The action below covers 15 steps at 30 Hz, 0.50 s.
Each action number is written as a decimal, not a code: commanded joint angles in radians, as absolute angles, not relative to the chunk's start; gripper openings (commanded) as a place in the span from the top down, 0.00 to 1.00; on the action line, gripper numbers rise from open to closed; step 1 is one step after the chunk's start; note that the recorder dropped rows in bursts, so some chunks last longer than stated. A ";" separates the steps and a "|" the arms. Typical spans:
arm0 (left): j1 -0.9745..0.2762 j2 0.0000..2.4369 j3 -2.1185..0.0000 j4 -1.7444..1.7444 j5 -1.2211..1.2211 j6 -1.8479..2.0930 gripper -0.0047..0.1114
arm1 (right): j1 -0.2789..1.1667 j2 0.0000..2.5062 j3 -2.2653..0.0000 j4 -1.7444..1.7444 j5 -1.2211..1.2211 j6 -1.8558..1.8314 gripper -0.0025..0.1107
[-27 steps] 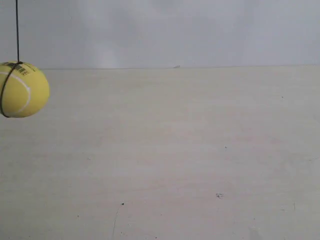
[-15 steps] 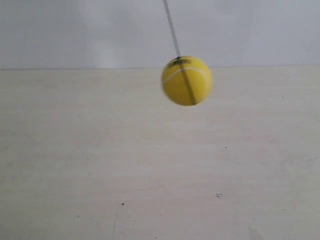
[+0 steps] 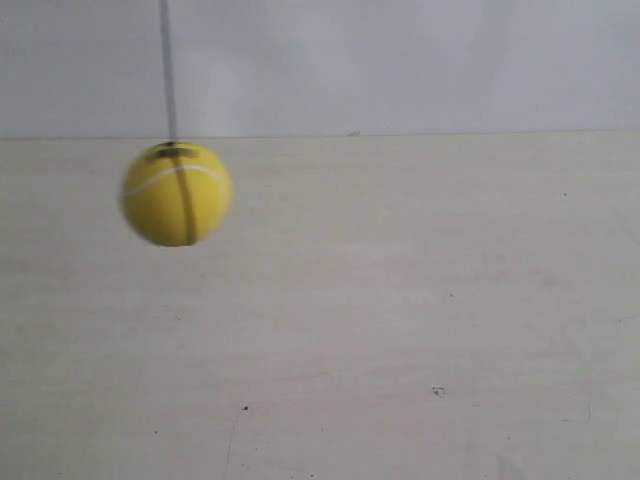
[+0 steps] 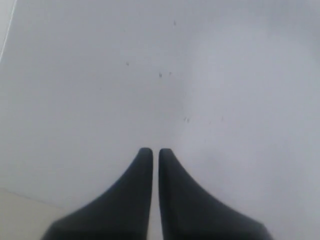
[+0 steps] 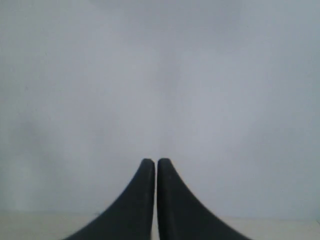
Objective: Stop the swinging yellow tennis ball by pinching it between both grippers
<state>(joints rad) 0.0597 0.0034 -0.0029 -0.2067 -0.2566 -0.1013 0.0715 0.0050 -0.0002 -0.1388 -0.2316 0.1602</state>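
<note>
The yellow tennis ball (image 3: 177, 194) hangs on its thin black string (image 3: 166, 70) at the left of the exterior view, blurred by motion, above the pale table. No arm or gripper shows in the exterior view. In the left wrist view my left gripper (image 4: 151, 151) is shut, its two black tapered fingers nearly touching, with nothing between them and a grey wall ahead. My right gripper (image 5: 151, 161) in the right wrist view is also shut on nothing, facing a grey wall. Neither wrist view shows the ball.
A pale wooden table (image 3: 400, 330) fills the lower part of the exterior view, with a grey wall (image 3: 420, 60) behind it. A strip of the table edge (image 5: 280, 227) shows low in the right wrist view.
The ball swung from the far left to right of centre, and has now swung back to the left. No gripper entered the exterior view.
</note>
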 commanded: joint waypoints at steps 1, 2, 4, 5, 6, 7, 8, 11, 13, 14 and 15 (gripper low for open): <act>0.061 0.000 0.000 -0.220 -0.350 -0.348 0.92 | 0.069 0.000 0.000 -0.137 -0.346 0.316 0.98; 0.061 0.000 0.000 -0.220 -0.363 -0.393 0.92 | 0.069 0.000 0.000 -0.137 -0.376 0.362 0.98; 0.061 0.000 0.000 -0.220 -0.413 -0.458 0.92 | 0.069 0.000 0.000 -0.137 -0.425 0.392 0.98; 0.061 0.000 0.000 -0.209 -0.450 -0.487 0.92 | 0.069 0.000 0.000 -0.135 -0.453 0.394 0.98; 0.061 0.000 0.000 -0.178 -0.479 -0.519 0.92 | 0.069 0.000 0.000 -0.134 -0.480 0.394 0.98; 0.061 0.000 0.000 -0.141 -0.486 -0.550 0.92 | 0.069 0.000 0.000 -0.134 -0.499 0.394 0.98; 0.061 0.000 -0.001 -0.081 -0.487 -0.583 0.92 | 0.069 0.000 0.000 -0.134 -0.523 0.394 0.98; 0.061 0.011 -0.035 0.153 -0.515 -0.742 0.92 | 0.069 0.010 0.000 -0.134 -0.522 0.430 0.98; 0.061 0.057 -0.055 0.335 -0.556 -0.852 0.92 | 0.069 0.049 -0.007 -0.141 -0.503 0.460 0.98; 0.061 0.084 -0.063 0.401 -0.580 -0.885 0.92 | 0.069 0.073 -0.019 -0.146 -0.492 0.481 0.98; 0.061 0.115 -0.070 0.469 -0.613 -0.922 0.92 | 0.069 0.094 -0.026 -0.158 -0.482 0.505 0.98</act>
